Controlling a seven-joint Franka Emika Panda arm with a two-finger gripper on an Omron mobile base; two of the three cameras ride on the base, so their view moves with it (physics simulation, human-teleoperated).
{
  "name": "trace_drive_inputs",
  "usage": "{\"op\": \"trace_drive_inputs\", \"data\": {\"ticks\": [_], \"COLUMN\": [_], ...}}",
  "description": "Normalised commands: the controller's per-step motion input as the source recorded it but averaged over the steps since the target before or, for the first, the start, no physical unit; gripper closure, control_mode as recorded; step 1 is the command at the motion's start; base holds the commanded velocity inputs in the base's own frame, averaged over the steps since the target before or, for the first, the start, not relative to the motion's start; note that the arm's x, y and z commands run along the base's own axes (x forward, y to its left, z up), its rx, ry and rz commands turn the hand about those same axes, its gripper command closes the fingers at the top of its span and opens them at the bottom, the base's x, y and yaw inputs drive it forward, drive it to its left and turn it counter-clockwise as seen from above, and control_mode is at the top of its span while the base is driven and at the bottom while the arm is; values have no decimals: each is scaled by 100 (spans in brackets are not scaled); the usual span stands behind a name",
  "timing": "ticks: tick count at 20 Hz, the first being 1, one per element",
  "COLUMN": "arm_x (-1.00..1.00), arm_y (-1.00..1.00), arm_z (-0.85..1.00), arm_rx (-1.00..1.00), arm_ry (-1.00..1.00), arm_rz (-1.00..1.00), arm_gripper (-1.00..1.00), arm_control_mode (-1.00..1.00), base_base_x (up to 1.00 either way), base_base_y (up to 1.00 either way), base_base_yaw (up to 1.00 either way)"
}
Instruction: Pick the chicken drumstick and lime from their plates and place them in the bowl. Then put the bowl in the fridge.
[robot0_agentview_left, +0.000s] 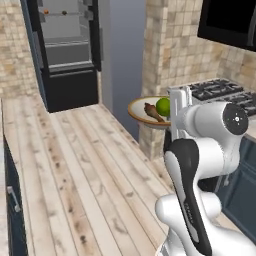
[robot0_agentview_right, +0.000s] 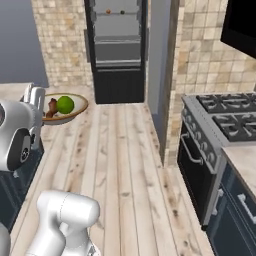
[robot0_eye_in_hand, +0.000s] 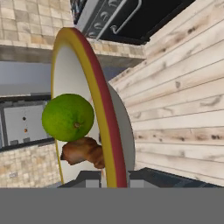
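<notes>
Tool (robot0_eye_in_hand: 107, 177) clamps the rim of the bowl (robot0_agentview_left: 139, 114), lime (robot0_agentview_left: 163, 106) and chicken drumstick (robot0_agentview_left: 153, 112) inside, so carrying it ahead to the open fridge (robot0_agentview_left: 67, 50) seems next.

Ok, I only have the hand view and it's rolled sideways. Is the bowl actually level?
Observer: Roughly level in the left base view. The bowl is up in the air above the floor, with the lime and drumstick inside.
Operator: Is the fridge open?
Observer: Yes, the fridge stands open, straight ahead at the far end of the floor.
Operator: Anything beside the path?
Observer: A stove on the right.
</notes>
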Motion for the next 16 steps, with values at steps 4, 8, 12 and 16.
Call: {"op": "trace_drive_inputs", "data": {"ticks": [4, 8, 12, 16], "arm_x": [0, 0, 0, 0], "arm_y": [0, 0, 0, 0], "arm_z": [0, 0, 0, 0], "arm_rx": [0, 0, 0, 0], "arm_ry": [0, 0, 0, 0], "arm_rz": [0, 0, 0, 0], "arm_gripper": [100, 100, 100, 100], "arm_control_mode": [100, 100, 100, 100], "base_base_x": [94, 94, 94, 94], "base_base_y": [-10, -14, -13, -12], "base_base_yaw": [14, 4, 2, 5]}}
